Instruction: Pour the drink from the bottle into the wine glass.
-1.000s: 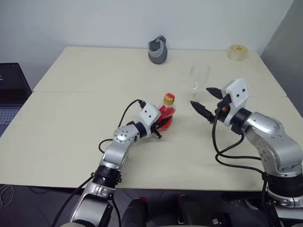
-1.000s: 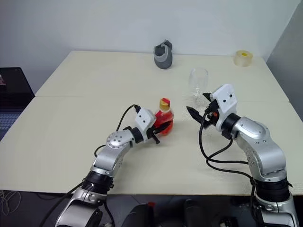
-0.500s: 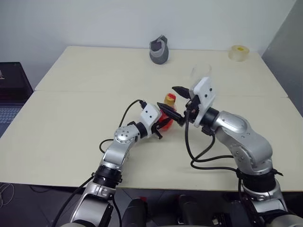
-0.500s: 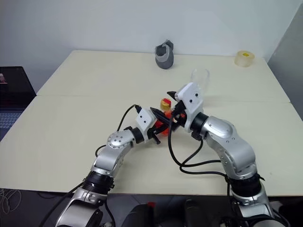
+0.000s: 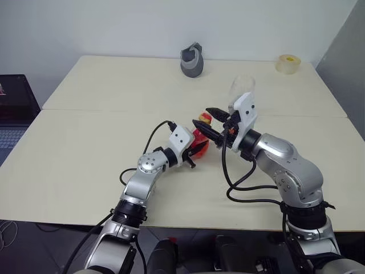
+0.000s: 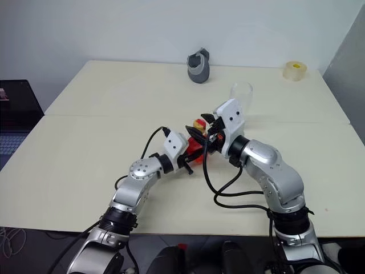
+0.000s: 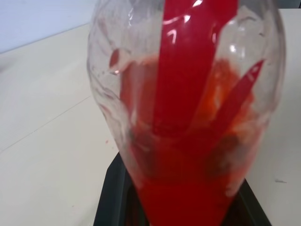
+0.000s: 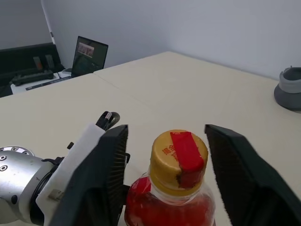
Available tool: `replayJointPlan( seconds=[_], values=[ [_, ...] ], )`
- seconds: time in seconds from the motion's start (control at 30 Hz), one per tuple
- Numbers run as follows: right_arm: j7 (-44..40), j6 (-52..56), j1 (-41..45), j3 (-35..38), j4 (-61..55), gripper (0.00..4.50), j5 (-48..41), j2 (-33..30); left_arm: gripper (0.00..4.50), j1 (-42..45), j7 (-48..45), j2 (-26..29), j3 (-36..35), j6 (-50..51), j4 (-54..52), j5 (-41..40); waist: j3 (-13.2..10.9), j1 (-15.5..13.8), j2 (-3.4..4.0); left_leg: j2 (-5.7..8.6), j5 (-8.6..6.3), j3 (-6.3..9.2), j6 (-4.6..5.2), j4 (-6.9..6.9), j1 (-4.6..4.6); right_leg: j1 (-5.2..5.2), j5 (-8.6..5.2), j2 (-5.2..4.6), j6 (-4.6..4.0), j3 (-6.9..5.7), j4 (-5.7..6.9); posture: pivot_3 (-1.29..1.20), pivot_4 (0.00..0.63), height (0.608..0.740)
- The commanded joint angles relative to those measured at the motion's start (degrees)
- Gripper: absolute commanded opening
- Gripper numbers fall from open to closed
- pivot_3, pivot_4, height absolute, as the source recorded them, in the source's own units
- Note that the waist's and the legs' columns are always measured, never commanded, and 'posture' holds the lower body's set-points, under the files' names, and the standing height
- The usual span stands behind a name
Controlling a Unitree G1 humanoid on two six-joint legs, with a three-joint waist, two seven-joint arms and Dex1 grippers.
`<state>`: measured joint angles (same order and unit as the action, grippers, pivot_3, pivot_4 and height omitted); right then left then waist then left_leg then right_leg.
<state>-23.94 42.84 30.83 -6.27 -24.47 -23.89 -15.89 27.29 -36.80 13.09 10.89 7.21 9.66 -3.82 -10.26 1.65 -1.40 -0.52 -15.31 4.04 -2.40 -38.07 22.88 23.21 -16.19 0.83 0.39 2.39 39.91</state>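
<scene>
Jaws on the left gripper [image 5: 197, 149] are squeezed tight on the one bottle [image 5: 199, 138], low on its round body. Two black fingers of the right gripper [image 8: 167, 176] stand apart on either side of the cap [image 8: 179, 156], not touching it. That cap is yellow with a red strip. Red drink [image 7: 188, 155] fills the lower part of the bottle, which stands upright near the middle of the table [image 5: 85, 142]. One wine glass [image 5: 242, 91] stands just behind the right gripper. One grey jug [image 5: 191, 60] sits near the far edge, well apart from the bottle. One roll of tape [image 5: 286, 63] lies at the far right corner. One laptop [image 5: 14, 105] shows off the table's left side.
</scene>
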Motion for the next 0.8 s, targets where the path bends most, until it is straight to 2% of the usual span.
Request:
replayJointPlan(
  seconds=[0.03,0.07,0.3,0.5,0.67,0.8],
  values=[
    [-1.40,-0.22,0.75,-0.62,-2.57,1.28,-0.97,-0.37,0.73,0.53,0.42,-0.40,-0.23,-1.15,-2.88,-0.33,0.00,0.00,0.00,0.00,0.00,0.00,0.00,0.00,0.00,0.00,0.00,0.00,0.00,0.00,0.00,0.00,0.150,0.740],
    [-1.73,-0.56,0.76,-1.14,-2.68,1.14,-0.54,-0.73,0.73,0.52,0.45,-0.41,-0.24,-1.14,-2.89,-0.31,0.00,0.00,0.00,0.00,0.00,-0.01,0.00,0.00,0.00,0.00,0.00,0.00,0.00,0.01,0.00,0.00,0.150,0.740],
    [-2.33,-2.96,0.69,-2.07,-2.56,1.14,0.81,-1.25,0.72,0.38,0.58,-0.42,-0.32,-1.17,-3.00,-0.25,0.00,0.01,0.00,0.00,0.00,0.00,0.00,0.00,0.00,0.00,0.00,0.00,0.00,0.00,0.00,0.00,0.150,0.740],
    [-4.22,-2.80,0.62,4.24,-3.51,1.14,-5.07,-1.20,0.72,-0.10,0.13,-0.16,-0.71,-0.93,-3.58,-0.91,0.00,0.00,0.00,0.00,0.00,0.00,0.00,0.00,0.01,0.00,0.00,0.00,0.00,0.00,-0.01,0.00,0.150,0.740],
    [-6.33,-2.41,-1.89,8.76,-5.18,1.14,-8.69,-4.72,0.72,-0.15,0.04,-0.03,-1.38,-0.23,-3.71,-1.68,0.00,-0.01,0.00,0.00,0.00,0.01,0.00,0.00,0.01,0.00,0.00,0.00,0.00,-0.01,-0.01,0.00,0.150,0.740],
    [-6.43,-4.36,-7.20,10.95,-4.87,1.14,-5.76,-9.56,0.72,-0.20,-0.64,-0.05,-1.63,0.19,-4.09,-2.82,0.00,-0.09,0.00,0.02,0.00,0.01,0.01,0.00,0.02,-0.01,0.00,0.00,0.00,-0.01,-0.02,0.00,0.150,0.740]
  ],
)
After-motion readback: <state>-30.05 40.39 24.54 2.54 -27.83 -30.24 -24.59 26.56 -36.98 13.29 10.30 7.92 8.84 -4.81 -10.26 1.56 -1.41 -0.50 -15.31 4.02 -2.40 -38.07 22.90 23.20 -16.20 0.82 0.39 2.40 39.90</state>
